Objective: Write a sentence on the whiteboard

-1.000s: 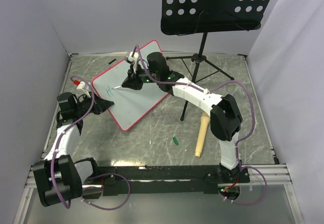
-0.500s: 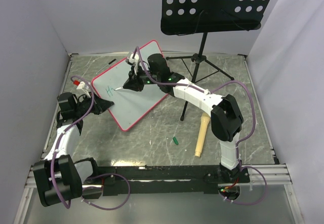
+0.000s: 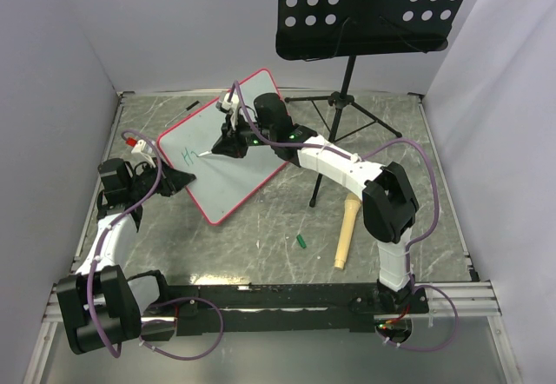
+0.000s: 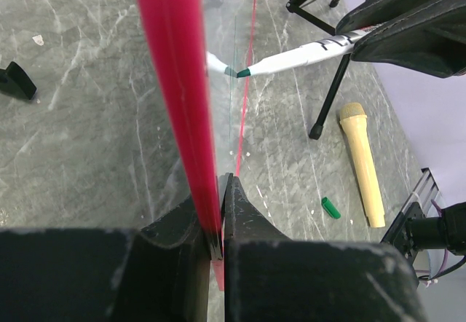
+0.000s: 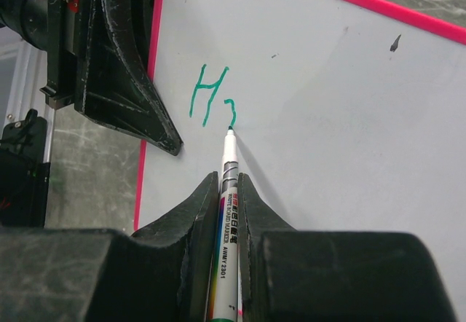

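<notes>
Edge-on, cropped, tiny
Left wrist: whiteboard (image 4: 173, 81) a blurred edge, face seen at a grazing angle. Right wrist: marker (image 5: 225, 213) cut off below. Overhead: sentence (image 3: 187, 153) too small to read.

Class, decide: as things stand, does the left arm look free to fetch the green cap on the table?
Probably not: the left gripper is shut on the whiteboard's edge, holding it; the cap lies unobstructed.

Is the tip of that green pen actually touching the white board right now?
Touching. In the left wrist view, seen edge-on, the marker tip meets its own reflection on the whiteboard, with no gap.
</notes>
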